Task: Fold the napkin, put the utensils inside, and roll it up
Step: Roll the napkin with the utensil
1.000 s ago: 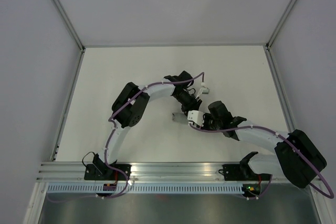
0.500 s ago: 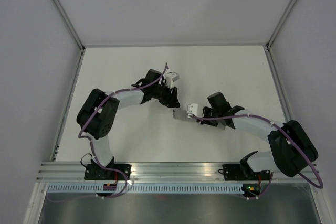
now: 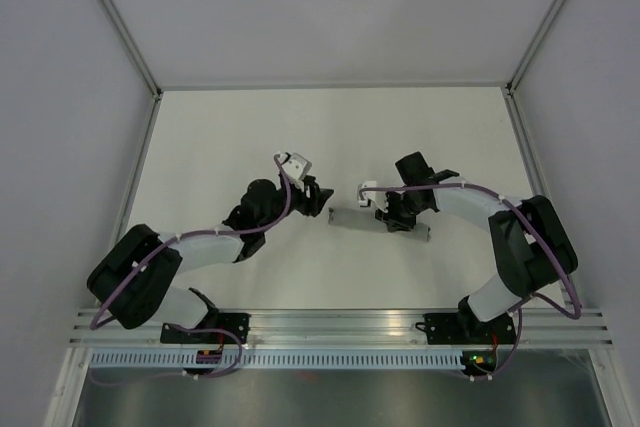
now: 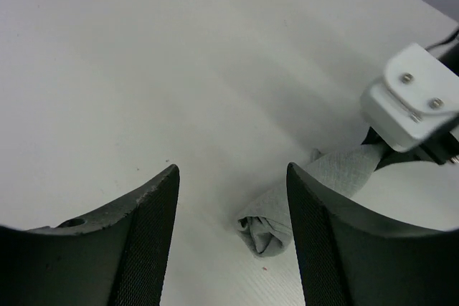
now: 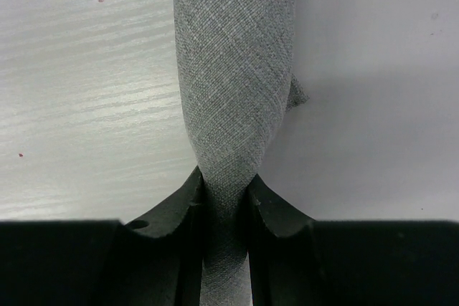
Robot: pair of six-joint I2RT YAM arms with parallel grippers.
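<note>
The rolled napkin [image 3: 350, 218] lies left to right, right gripper [image 5: 224, 193] pinching it (left gripper [image 4: 231, 184], wide and empty, sits by its left end).

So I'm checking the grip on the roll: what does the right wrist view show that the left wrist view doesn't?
Only right wrist: the right pincer pinched shut on the napkin, its weave up close. Only left wrist: the left pincer open and apart from it, plus the napkin's rolled end. Both: the rolled grey napkin lying on the white table.
</note>
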